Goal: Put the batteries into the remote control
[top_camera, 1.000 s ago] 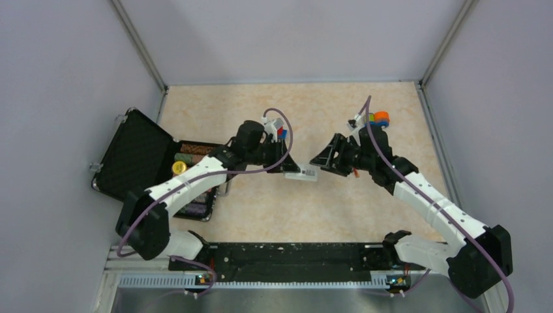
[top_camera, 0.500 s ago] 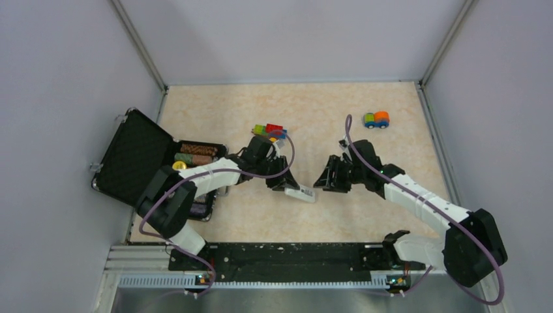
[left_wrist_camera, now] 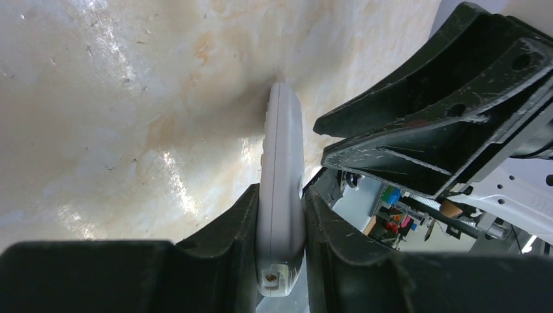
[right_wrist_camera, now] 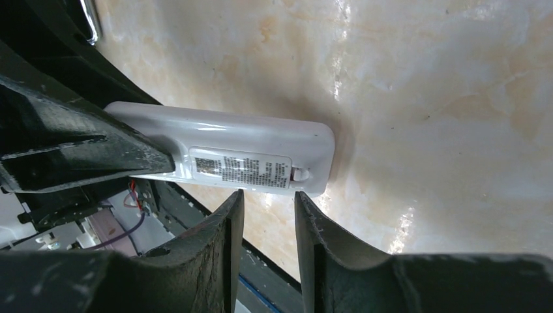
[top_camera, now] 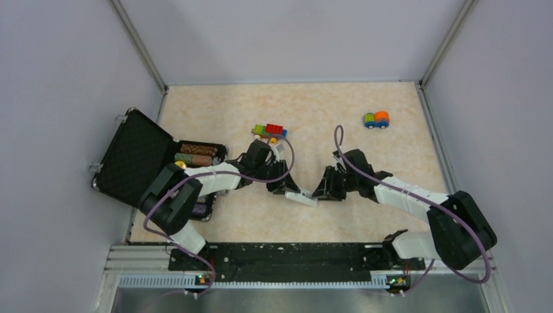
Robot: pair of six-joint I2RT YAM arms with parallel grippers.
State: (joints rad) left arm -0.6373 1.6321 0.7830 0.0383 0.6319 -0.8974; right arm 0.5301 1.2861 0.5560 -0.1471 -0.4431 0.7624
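Note:
The remote control [top_camera: 304, 195] is a slim white bar held just over the tabletop at centre. My left gripper [top_camera: 291, 190] is shut on its left end; in the left wrist view the remote control [left_wrist_camera: 280, 156] stands on edge, pinched between both pads of the left gripper [left_wrist_camera: 280, 195]. My right gripper [top_camera: 321, 191] faces it from the right. In the right wrist view the remote control [right_wrist_camera: 251, 156] shows its labelled back with the cover latch. My right gripper [right_wrist_camera: 269, 194] is narrowly open, its tips at the remote's near edge and nothing between them. The batteries are out of view.
An open black case [top_camera: 134, 160] with rolls of chips [top_camera: 195, 154] lies at the left. A coloured brick toy [top_camera: 270, 130] sits behind the left gripper. A small toy car [top_camera: 376, 120] stands at the back right. A black rail [top_camera: 287, 254] runs along the near edge.
Both arms have come down and nearer. The left gripper has carried the remote control along, and the right gripper has narrowed its jaws and closed in on the remote's right end.

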